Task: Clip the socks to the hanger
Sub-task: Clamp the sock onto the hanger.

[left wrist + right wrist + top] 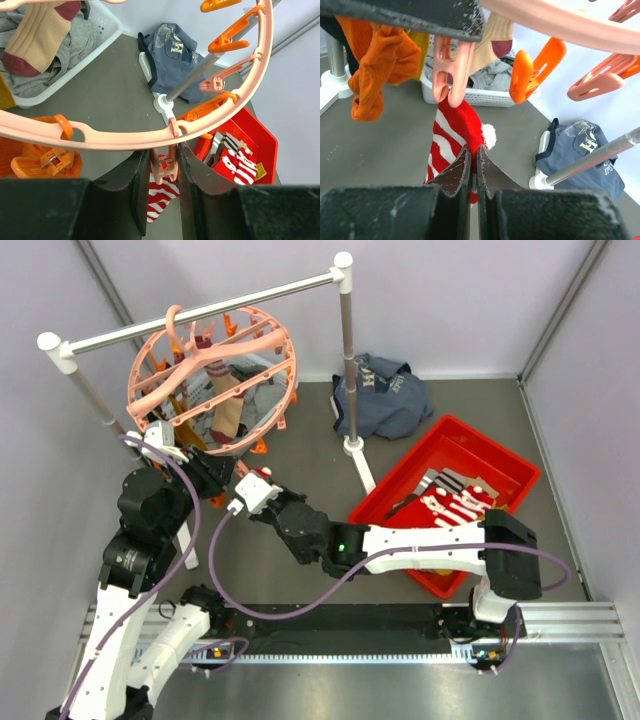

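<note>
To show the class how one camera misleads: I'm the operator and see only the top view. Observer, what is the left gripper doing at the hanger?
Observer: The left gripper pinches a pink peg under the hanger rim.
Operator: And the right gripper?
Observer: The right gripper is shut on a striped sock, holding it up to that peg.
Operator: Is the sock in the peg?
Observer: Its top meets the peg's mouth; whether it is bitten, I cannot tell.

Smooth salmon plastic hanger (pixel 125 140), soft knitted red-and-white cloth sock (pixel 451 136), glossy red plastic bin (pixel 490 443), matt grey tabletop (pixel 310 462)
</note>
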`<action>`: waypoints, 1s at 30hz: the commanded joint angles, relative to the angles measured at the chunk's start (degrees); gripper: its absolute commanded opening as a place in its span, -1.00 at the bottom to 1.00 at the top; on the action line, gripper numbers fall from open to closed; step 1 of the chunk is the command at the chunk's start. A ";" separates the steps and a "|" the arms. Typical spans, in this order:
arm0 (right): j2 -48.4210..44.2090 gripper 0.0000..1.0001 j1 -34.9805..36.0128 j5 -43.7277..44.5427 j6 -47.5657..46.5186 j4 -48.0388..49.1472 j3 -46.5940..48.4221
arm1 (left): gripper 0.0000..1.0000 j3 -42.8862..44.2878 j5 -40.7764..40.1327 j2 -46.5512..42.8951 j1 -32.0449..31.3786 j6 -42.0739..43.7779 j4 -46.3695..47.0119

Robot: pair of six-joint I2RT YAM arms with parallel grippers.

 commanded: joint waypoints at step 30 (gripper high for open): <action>-1.30 -1.00 2.28 0.47 -2.40 5.02 4.71 | -1.00 0.19 -2.86 1.26 0.13 0.72 -0.50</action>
